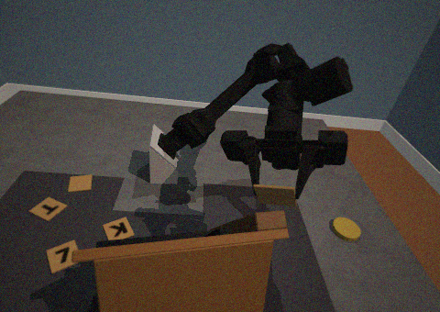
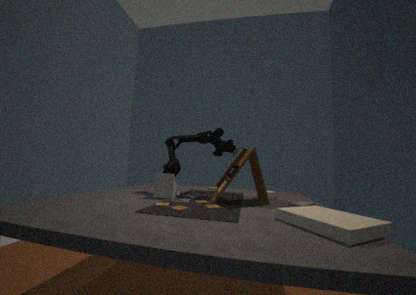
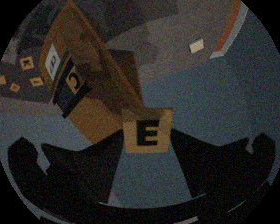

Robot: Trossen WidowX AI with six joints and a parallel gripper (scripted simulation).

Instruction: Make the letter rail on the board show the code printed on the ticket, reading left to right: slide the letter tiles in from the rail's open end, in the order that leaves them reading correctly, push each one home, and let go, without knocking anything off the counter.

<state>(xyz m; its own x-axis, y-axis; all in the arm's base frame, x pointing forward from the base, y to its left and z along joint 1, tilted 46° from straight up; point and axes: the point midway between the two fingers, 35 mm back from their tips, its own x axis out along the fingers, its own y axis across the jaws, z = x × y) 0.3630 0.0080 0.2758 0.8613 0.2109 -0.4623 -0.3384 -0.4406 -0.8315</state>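
My gripper (image 1: 277,192) (image 3: 147,132) (image 2: 231,150) is shut on a tan letter tile (image 1: 274,195) that reads E in the wrist view (image 3: 147,131). It holds the tile just above the raised right end of the slanted orange board (image 1: 181,271) (image 2: 256,173) (image 3: 93,112). The dark letter rail (image 3: 71,92) runs down the board's face with a tile (image 3: 74,80) in it that reads C. Loose tiles T (image 1: 48,208), K (image 1: 118,228) and L (image 1: 62,256) and a blank-looking one (image 1: 80,183) lie on the dark mat (image 1: 7,275) (image 2: 189,213). A white ticket stand (image 1: 159,146) (image 2: 165,186) is by the arm's base.
A yellow disc (image 1: 346,228) lies on the counter right of the board. A flat white box (image 2: 334,222) (image 3: 196,46) lies farther off to the side. The counter's edge and the orange floor (image 1: 397,193) are to the right.
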